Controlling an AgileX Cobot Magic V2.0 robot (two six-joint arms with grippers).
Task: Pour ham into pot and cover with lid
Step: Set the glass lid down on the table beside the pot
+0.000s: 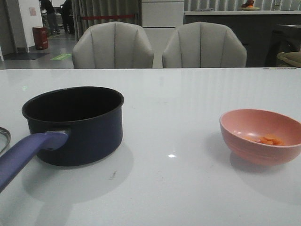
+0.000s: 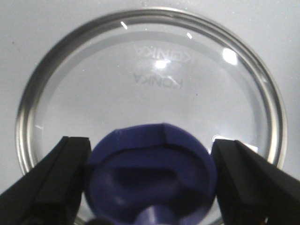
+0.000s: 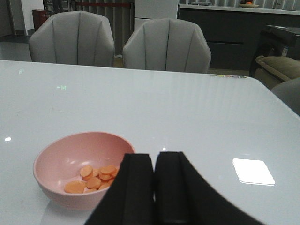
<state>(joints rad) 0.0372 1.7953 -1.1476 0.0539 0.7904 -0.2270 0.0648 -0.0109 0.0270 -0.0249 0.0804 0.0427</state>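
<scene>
The dark navy pot [image 1: 73, 125] stands on the left of the table, its purple-blue handle [image 1: 28, 153] pointing toward me. Several orange ham slices [image 1: 270, 140] lie in a pink bowl [image 1: 261, 136] on the right. Only a sliver of the lid [image 1: 3, 137] shows, at the far left edge. In the left wrist view the glass lid [image 2: 154, 93] lies flat. My left gripper [image 2: 151, 145] has a finger pressed against each side of its blue knob [image 2: 150, 168]. My right gripper [image 3: 154, 157] is shut and empty, just beside the bowl [image 3: 61, 159] with the ham [image 3: 93, 178].
Two grey chairs [image 1: 113, 47] stand behind the far table edge. A white tabletop [image 1: 178, 117] stretches between pot and bowl. Neither arm appears in the front view.
</scene>
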